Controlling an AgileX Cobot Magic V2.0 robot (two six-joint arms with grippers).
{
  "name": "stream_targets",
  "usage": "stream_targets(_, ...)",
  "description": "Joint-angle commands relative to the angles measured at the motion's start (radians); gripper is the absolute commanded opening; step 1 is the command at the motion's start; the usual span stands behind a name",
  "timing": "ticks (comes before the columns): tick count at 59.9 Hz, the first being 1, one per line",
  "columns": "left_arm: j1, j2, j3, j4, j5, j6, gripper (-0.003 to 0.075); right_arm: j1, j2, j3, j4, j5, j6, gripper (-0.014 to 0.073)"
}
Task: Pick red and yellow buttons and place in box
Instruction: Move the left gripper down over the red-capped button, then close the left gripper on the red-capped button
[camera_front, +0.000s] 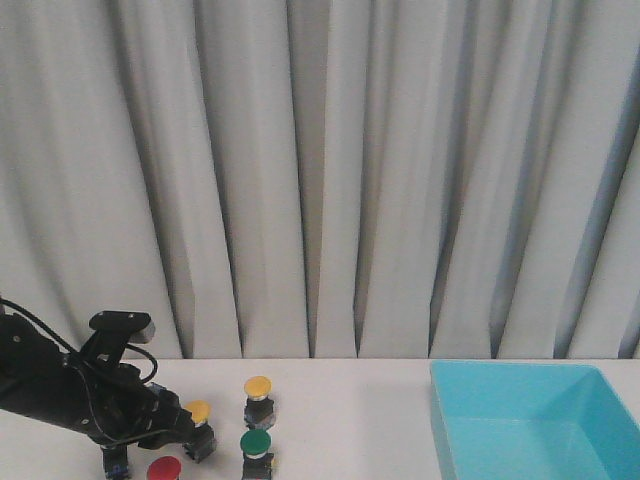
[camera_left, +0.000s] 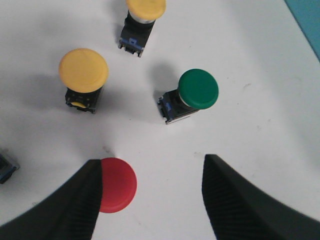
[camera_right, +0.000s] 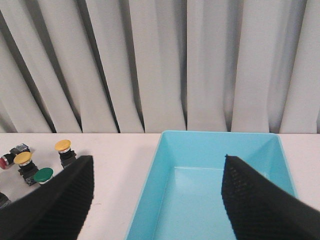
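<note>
A red button (camera_left: 117, 185) stands on the white table, its cap well below the fingers of my left gripper (camera_left: 151, 161). That gripper is open and holds nothing. Two yellow buttons (camera_left: 83, 70) (camera_left: 145, 6) stand beyond it. In the front view the red button (camera_front: 164, 468) is at the bottom left and the yellow ones (camera_front: 198, 410) (camera_front: 258, 386) are behind it. The turquoise box (camera_front: 530, 420) stands at the right with nothing in it. My right gripper (camera_right: 158, 157) is open and empty, facing the box.
A green button (camera_left: 198, 89) stands between the red one and the far yellow one, also in the front view (camera_front: 255, 443). Another switch body (camera_left: 5, 167) shows at the frame edge. A grey curtain (camera_front: 320, 170) hangs behind the table.
</note>
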Motion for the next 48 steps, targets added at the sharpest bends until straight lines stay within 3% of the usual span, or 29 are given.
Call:
stream_targets(1,-0.005,-0.02,-0.031,-0.006,-0.035,-0.019,0.0429,-0.007,0.011,-0.032,0.008,-0.061,-0.007,0.0506)
stream_targets(48,-0.005,0.085,-0.031,0.001,-0.04,-0.019,0.0429,-0.007,0.011,-0.032,0.008,-0.06,-0.002,0.0506)
